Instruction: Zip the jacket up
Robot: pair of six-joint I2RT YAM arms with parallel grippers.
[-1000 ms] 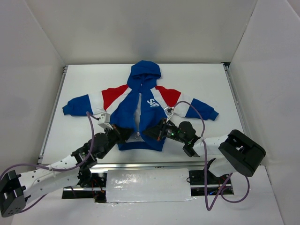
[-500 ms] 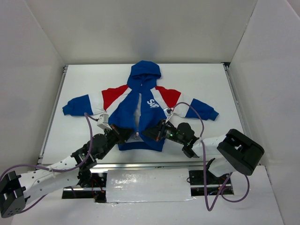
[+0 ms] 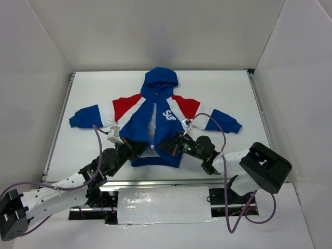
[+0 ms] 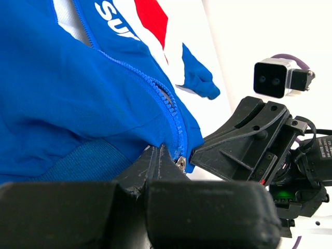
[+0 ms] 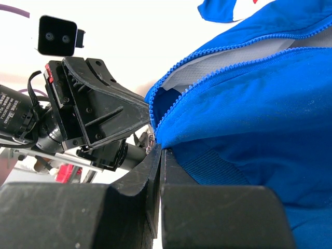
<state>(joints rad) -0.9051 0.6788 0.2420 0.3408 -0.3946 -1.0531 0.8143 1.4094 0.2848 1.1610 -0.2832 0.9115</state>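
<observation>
Desk: Jacket (image 3: 155,111) first. Where is it, and is it done up?

Field: Flat on its back in the middle of the table (image 3: 104,88), hood (image 3: 161,78) pointing away from the arms, sleeves spread wide. Not done up: the zipper (image 3: 152,124) gapes from hem to collar, with pale lining showing between the blue teeth.

Desk: And the arms?

Field: Both are at the hem. The left gripper (image 4: 157,155) has its fingers pressed together on the hem edge just beside the metal slider (image 4: 180,163). The right gripper (image 5: 158,155) is clamped the same way on the hem of the opposite front panel, the two tools nearly nose to nose.

Desk: Anything different from a second ago?

Field: Barely. Both grippers seem to have stayed about where they were, and the hem corners have stayed with them (the cloth higher up has not stirred). My reading is that they are lining up the two zipper ends, so the task is at its opening step, the slider not yet started upward.

Desk: Any containers in shot?

Field: None that I can see. The jacket lies directly on the table, with white walls (image 3: 155,36) around it.
</observation>
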